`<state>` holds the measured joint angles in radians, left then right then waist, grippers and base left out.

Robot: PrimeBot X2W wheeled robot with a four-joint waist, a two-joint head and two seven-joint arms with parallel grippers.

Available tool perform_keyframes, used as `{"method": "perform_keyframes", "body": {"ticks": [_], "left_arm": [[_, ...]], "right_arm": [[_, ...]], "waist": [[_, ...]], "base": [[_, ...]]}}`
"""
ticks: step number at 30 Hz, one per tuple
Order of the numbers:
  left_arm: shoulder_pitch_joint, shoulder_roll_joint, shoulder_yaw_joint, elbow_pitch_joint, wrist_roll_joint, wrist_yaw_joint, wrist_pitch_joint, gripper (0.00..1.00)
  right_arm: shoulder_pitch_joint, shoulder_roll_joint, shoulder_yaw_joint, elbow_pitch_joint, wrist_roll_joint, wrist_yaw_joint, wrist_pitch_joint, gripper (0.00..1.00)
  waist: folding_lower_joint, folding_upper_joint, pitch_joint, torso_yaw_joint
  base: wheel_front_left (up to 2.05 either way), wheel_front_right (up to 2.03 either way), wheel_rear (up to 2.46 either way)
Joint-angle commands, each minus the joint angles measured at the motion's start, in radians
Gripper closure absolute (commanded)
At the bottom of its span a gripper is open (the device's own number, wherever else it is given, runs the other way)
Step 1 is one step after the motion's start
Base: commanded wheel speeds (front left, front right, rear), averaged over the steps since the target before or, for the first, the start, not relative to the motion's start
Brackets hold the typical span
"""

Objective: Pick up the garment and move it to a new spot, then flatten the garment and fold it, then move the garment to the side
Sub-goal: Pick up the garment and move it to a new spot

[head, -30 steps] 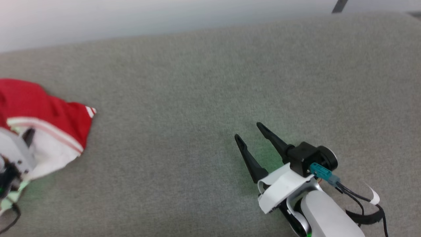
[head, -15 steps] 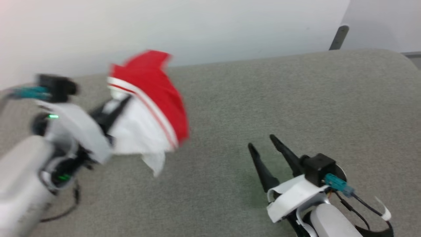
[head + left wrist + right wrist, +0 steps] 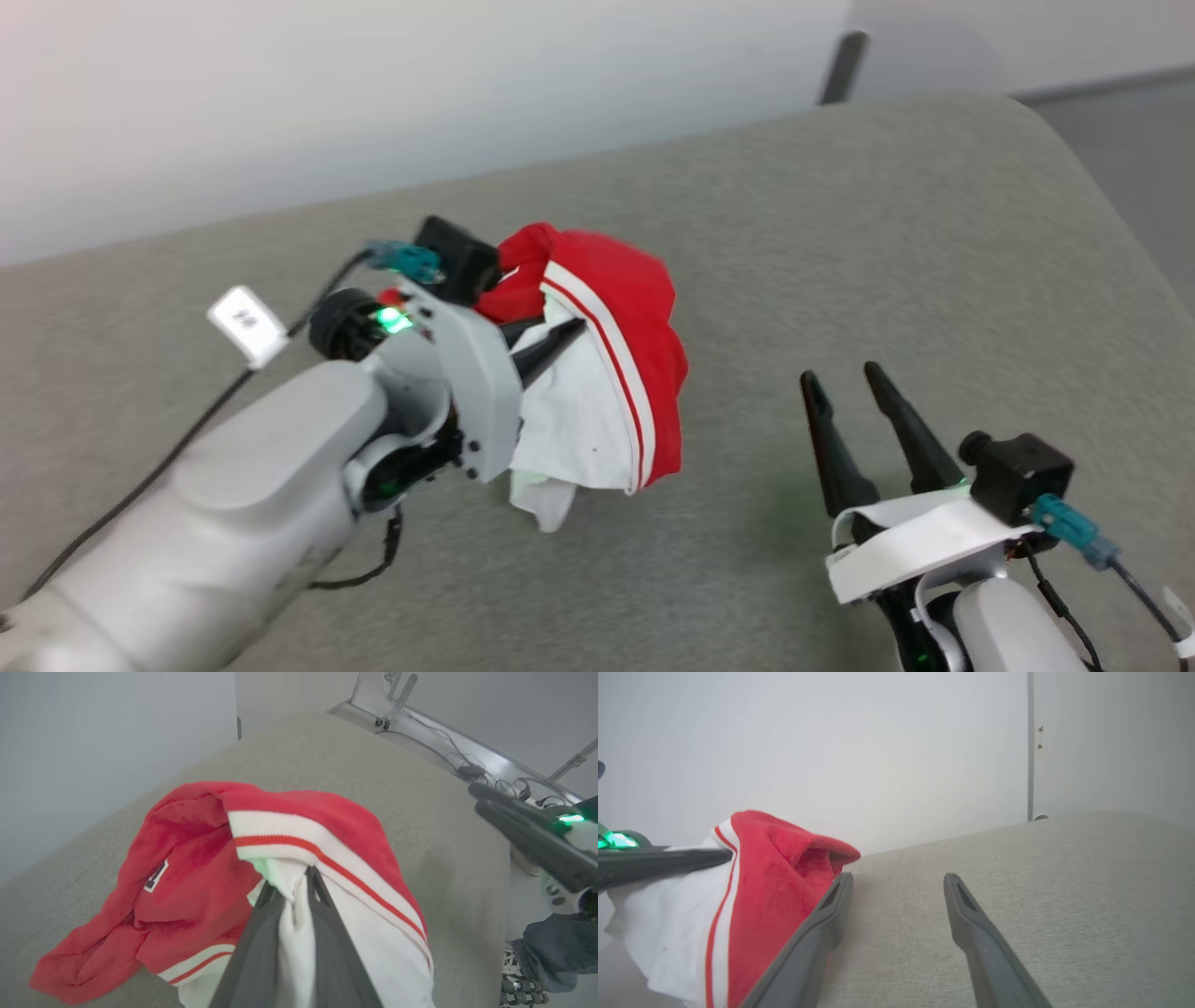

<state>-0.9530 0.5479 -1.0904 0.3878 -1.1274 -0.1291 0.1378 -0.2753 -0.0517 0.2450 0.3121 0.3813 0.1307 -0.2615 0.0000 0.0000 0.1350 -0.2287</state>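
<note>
A red and white sports garment (image 3: 611, 373) hangs bunched from the left gripper (image 3: 560, 334) above the middle-left of a grey upholstered surface (image 3: 887, 233), with a pale wall (image 3: 373, 93) behind. The left gripper's two dark fingers are closed tight on a fold of the white panel, just below the red-and-white stripe trim. In the head view the bundle is longer from far to near than it is wide: red cloth crowns the far end and drapes down the right side, the stripe trim runs along that length, and a loose white corner points down toward the robot. In the left wrist view, red cloth trails away to the lower left and seems to rest on the surface, with part of a black numeral outlined in white showing. The right gripper (image 3: 840, 375) is held well above the surface, near the garment's right side, its fingers spread apart and holding nothing.
</note>
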Motion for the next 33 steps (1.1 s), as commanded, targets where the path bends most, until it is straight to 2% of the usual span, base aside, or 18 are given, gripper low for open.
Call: {"method": "perform_keyframes", "body": {"ticks": [1, 4, 10, 16, 20, 21, 23, 24, 25, 26, 33], "left_arm": [[-0.023, -0.021, -0.018, 0.033, 0.019, -0.002, -0.001, 1.0], [-0.043, -0.08, -0.058, 0.127, 0.024, -0.002, 0.001, 1.0], [-0.048, -0.133, -0.146, 0.283, 0.011, -0.002, 0.049, 1.0], [-0.01, -0.108, -0.184, 0.36, 0.0, -0.001, 0.105, 1.0], [0.007, -0.094, -0.196, 0.371, 0.015, 0.001, 0.094, 1.0], [0.004, -0.095, -0.197, 0.367, 0.011, 0.001, 0.084, 0.83], [-0.014, -0.098, -0.196, 0.35, 0.004, 0.001, 0.055, 0.34], [-0.024, -0.097, -0.195, 0.339, 0.005, 0.001, 0.039, 0.14], [-0.036, -0.098, -0.193, 0.324, 0.008, 0.001, 0.021, 0.02], [-0.048, -0.095, -0.192, 0.313, 0.007, 0.001, -0.001, 0.0], [-0.087, -0.097, -0.19, 0.232, -0.025, 0.0, -0.134, 0.0]], "right_arm": [[0.006, 0.002, -0.01, -0.009, 0.014, 0.0, -0.005, 0.0], [0.013, 0.002, -0.027, -0.024, 0.034, 0.0, -0.005, 0.0], [0.02, 0.002, -0.023, -0.045, 0.068, 0.0, -0.005, 0.0], [0.028, 0.002, -0.019, -0.06, 0.086, 0.0, -0.005, 0.0], [0.03, 0.002, -0.024, -0.063, 0.074, 0.0, -0.005, 0.0], [0.028, 0.002, -0.026, -0.063, 0.07, 0.0, -0.005, 0.0], [0.024, 0.002, -0.034, -0.06, 0.054, 0.0, -0.005, 0.0], [0.021, 0.002, -0.032, -0.057, 0.047, 0.0, -0.005, 0.0], [0.018, 0.002, -0.038, -0.055, 0.035, 0.0, -0.005, 0.0], [0.014, 0.001, -0.038, -0.051, 0.023, 0.0, -0.005, 0.0], [0.004, 0.001, -0.06, -0.006, -0.078, 0.0, -0.005, 0.0]], "waist": [[0.0, 0.0, 0.052, -0.085], [0.0, 0.0, 0.077, -0.139], [0.0, 0.0, 0.12, -0.222], [0.0, 0.0, 0.141, -0.255], [0.0, 0.0, 0.142, -0.231], [0.0, 0.0, 0.14, -0.217], [0.0, 0.0, 0.133, -0.183], [0.0, 0.0, 0.129, -0.165], [0.0, 0.0, 0.124, -0.142], [0.0, 0.0, 0.118, -0.122], [0.0, 0.0, 0.059, 0.048]], "base": [[0.0, 0.0, 0.0], [0.0, 0.0, 0.0], [0.0, 0.0, 0.0], [0.0, 0.0, 0.0], [0.0, 0.0, 0.0], [0.0, 0.0, 0.0], [0.0, 0.0, 0.0], [0.0, 0.0, 0.0], [0.0, 0.0, 0.0], [0.0, 0.0, 0.0], [0.0, 0.0, 0.0]]}}
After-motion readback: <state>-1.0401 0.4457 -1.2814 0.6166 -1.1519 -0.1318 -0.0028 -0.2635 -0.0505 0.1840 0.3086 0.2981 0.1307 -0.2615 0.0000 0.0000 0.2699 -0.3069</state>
